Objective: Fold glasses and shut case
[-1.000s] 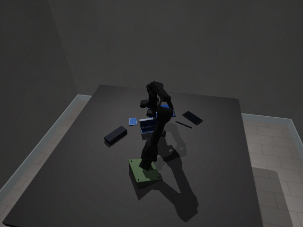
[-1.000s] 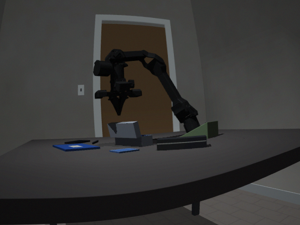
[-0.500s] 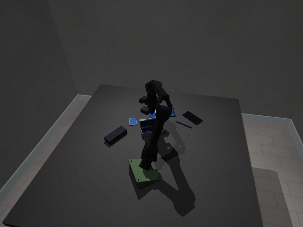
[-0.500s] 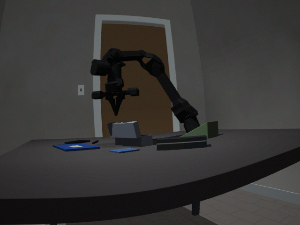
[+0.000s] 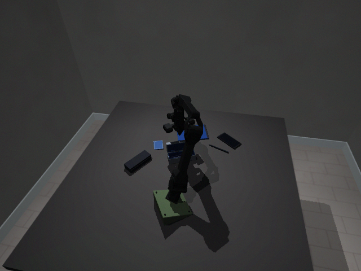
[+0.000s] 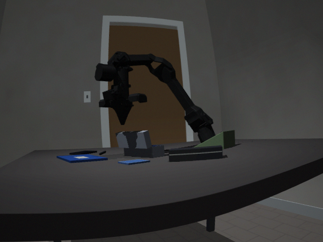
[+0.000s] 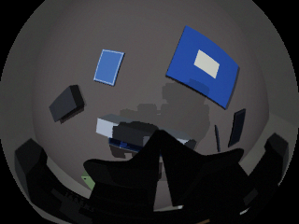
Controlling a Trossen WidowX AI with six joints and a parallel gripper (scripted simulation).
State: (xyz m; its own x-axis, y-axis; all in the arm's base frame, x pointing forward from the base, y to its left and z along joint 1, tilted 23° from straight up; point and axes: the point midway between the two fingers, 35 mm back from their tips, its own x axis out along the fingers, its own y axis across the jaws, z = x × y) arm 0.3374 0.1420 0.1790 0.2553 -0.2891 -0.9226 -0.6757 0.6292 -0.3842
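Observation:
The glasses case (image 5: 175, 151) stands open on the dark table, its blue-lined tray partly hidden behind my arm. In the exterior view its grey lid (image 6: 133, 139) stands upright above the tray (image 6: 144, 150). The wrist view shows the case (image 7: 127, 133) just past my fingers, mostly covered by them. The glasses inside are too dark to make out. My gripper (image 6: 121, 120) is shut and empty, pointing straight down a short way above the lid's top edge, touching nothing. It also shows in the wrist view (image 7: 163, 149).
A large blue book with a pale label lies beyond the case, a small blue card (image 5: 158, 144) to its left, a black box (image 5: 137, 161) further left. A pen (image 5: 218, 148) and a black phone (image 5: 229, 140) lie to the right. My green base (image 5: 172, 206) is at the front.

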